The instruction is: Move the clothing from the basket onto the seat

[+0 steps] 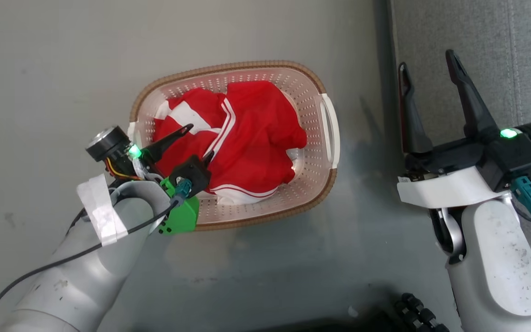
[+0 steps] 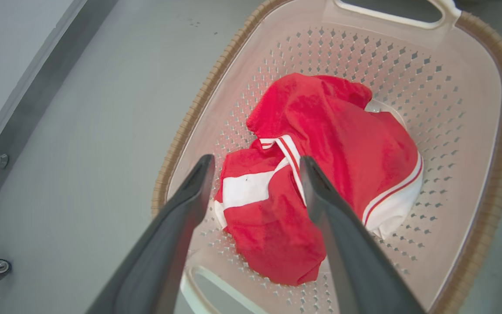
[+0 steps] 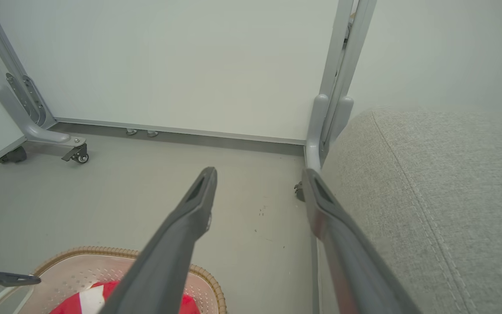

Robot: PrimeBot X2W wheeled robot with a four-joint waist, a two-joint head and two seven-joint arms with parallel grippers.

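Fingers apart over the red clothing [image 1: 247,133] heaped in the basket [image 1: 228,67], the left end effector [image 1: 200,140] should sink onto a raised fold before pinching, so it catches fabric, not plastic.

Head looks down; all views share basket [image 1: 314,152]

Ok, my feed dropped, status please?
Left claw open over clothing in basket. Right claw open, empty, beside seat. Bare floor between basket and seat.
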